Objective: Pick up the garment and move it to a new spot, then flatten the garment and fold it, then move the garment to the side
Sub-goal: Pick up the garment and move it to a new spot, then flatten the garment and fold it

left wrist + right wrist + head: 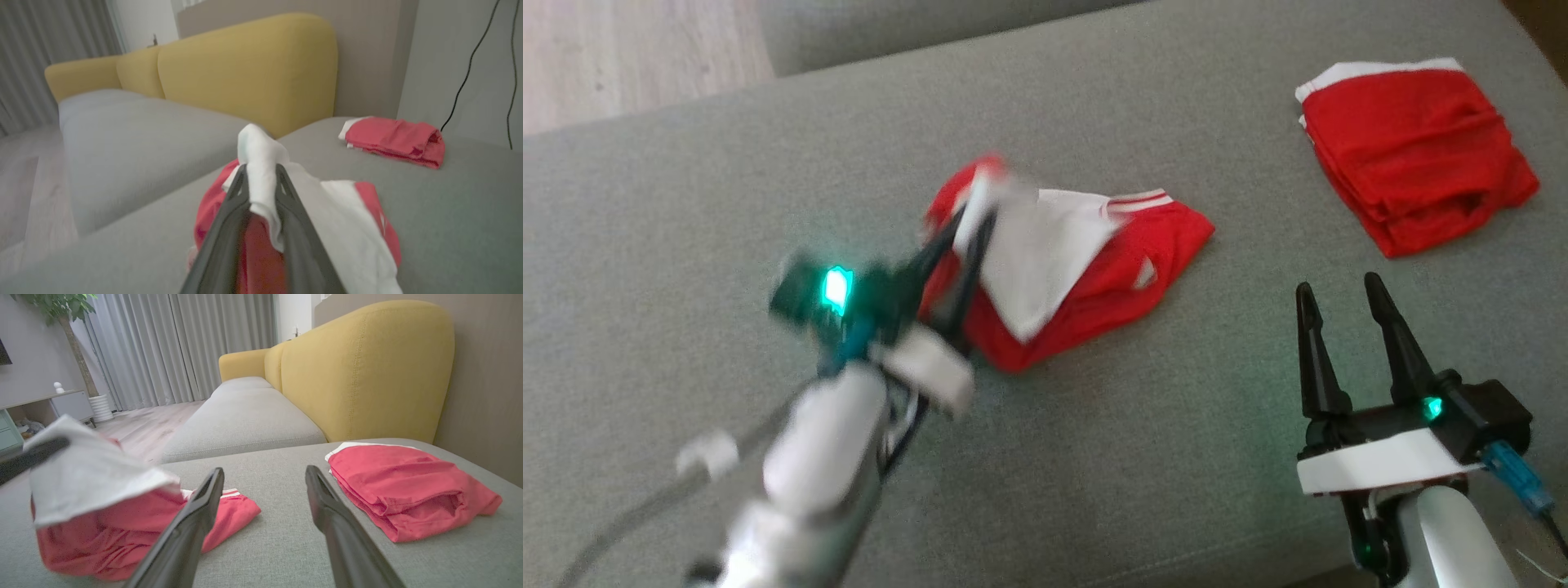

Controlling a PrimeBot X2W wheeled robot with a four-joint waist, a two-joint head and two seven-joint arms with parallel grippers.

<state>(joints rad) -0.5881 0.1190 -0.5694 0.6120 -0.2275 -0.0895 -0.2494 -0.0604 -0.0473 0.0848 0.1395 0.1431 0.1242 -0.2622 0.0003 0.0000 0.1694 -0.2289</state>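
Observation:
A red and white garment (1094, 278) lies crumpled in the middle of the grey cushion (686, 245). My left gripper (976, 216) is at its left edge, shut on a raised white fold. In the left wrist view that white fold sits pinched between the two dark fingers of the left gripper (261, 171), and the rest of the garment (347, 228) trails down to the cushion. My right gripper (1339, 286) stands open to the right of the garment, holding nothing. In the right wrist view the garment (102, 526) lies left of the spread fingers of the right gripper (264, 473).
A second, folded red garment (1413, 155) with a white band lies at the cushion's far right corner. A yellow sofa back (367, 371) and another grey seat (241, 424) stand beyond. Wooden floor (629, 57) shows past the cushion's far left edge.

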